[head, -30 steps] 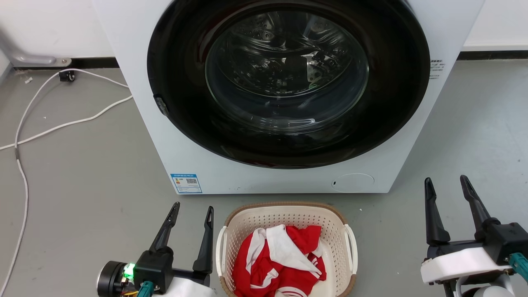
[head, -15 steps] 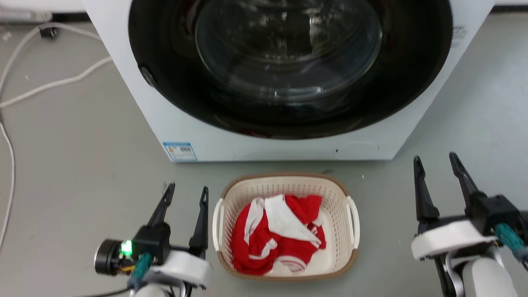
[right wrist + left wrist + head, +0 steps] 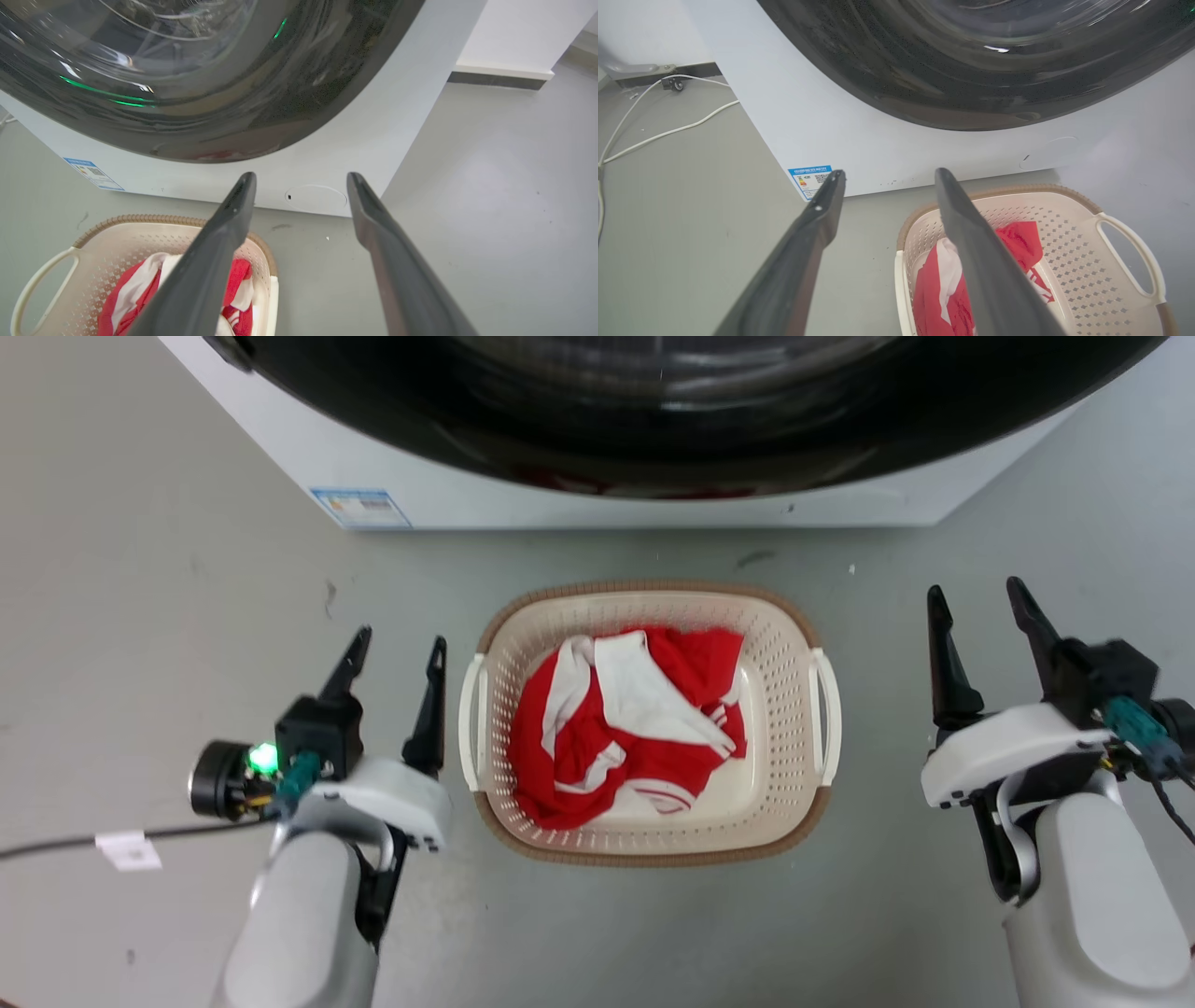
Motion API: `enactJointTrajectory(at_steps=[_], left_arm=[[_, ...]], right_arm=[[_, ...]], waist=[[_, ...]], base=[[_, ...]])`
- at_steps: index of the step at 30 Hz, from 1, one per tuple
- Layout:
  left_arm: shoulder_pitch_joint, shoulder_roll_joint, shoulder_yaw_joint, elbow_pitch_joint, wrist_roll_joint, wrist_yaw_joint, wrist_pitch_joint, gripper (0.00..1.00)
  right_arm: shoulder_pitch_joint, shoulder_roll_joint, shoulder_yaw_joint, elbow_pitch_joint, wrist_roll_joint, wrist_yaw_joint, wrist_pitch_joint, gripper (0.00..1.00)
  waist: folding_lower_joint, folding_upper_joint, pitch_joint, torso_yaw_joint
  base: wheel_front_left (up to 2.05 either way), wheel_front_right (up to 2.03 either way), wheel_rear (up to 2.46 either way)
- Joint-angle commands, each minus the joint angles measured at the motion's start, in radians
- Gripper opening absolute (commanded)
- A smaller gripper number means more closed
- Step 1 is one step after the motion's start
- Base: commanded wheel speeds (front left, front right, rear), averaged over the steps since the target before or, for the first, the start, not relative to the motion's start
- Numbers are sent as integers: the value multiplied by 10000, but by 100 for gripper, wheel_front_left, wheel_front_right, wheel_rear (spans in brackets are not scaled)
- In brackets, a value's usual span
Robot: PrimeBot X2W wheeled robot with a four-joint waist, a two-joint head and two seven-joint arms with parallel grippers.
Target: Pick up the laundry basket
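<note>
The laundry basket (image 3: 784, 644) is cream perforated plastic with a brown woven rim and white side handles. It sits on the grey floor in front of the washing machine, holding a red and white garment (image 3: 635, 723). My left gripper (image 3: 394, 642) stands open just left of the basket's left handle (image 3: 470, 723), with nothing between its fingers. My right gripper (image 3: 976, 595) stands open about a hand's width right of the right handle (image 3: 829, 714), also empty. In the left wrist view the basket (image 3: 1069, 219) lies to the right of my fingers; in the right wrist view the basket (image 3: 117, 233) lies at the lower left.
The white washing machine (image 3: 523, 495) with its dark round door stands right behind the basket. A dark cable with a white tag (image 3: 126, 849) trails off my left wrist. White cables (image 3: 658, 135) lie on the floor at the left.
The head camera has tilted down, so the whole picture slid: the washing machine moved up and the whole basket came into view. Both grippers remain open on either side of the basket.
</note>
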Motion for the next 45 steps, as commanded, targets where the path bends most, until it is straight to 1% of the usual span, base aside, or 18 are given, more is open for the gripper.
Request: enactJointTrajectory(at_steps=[1,5,11,16,19,24,27,33,36,37,45], left_arm=[[-481,125,46,323,-28,-21,-26,100],[-1285,264,-93,1469,-4,-139,-26,100],[-2466,447,-549,3349,-92,-305,-26,100],[-3447,465,-842,4943,-448,-349,-28,100],[-3909,394,-1282,5817,-611,-357,14,100],[-4597,362,-2191,6775,-1164,-362,119,100],[-4927,388,-2683,7164,-1538,-363,296,100],[-5428,513,-3584,7655,-2212,-364,790,100],[-5621,592,-4027,7712,-2579,-365,1047,100],[-5621,592,-4027,7712,-2579,-365,1047,100],[-5910,836,-5253,7452,-3737,-365,1824,100]], right_arm=[[-362,-7,18,351,-104,-3,96,100],[-1097,-6,19,1492,-20,-3,309,100],[-2102,-16,513,3325,349,-4,896,100],[-2847,-6,563,4519,178,-4,1143,100],[-3303,-13,475,5150,144,-4,1231,100],[-3989,-7,447,6202,295,-4,1402,100],[-4355,-6,520,6791,423,-4,1511,100],[-4981,-6,1142,7783,1106,-3,1875,100],[-5237,-9,1278,8199,1229,-3,2070,100],[-5237,-9,1278,8199,1229,-3,2070,100],[-5762,-6,1417,8933,1108,-3,2377,100]], waist=[[-2,0,836,-37],[-2,0,1421,-45],[-2,0,2113,6],[-2,0,2556,41],[-2,0,2796,48],[-2,0,3069,55],[-2,0,3205,59],[-2,0,3425,82],[-2,0,3515,82],[-2,0,3515,82],[-2,0,3718,139]], base=[[0,0,0],[0,0,0],[0,0,0],[0,0,0],[0,0,0],[0,0,0],[0,0,0],[0,0,0],[0,0,0],[0,0,0],[0,0,0]])
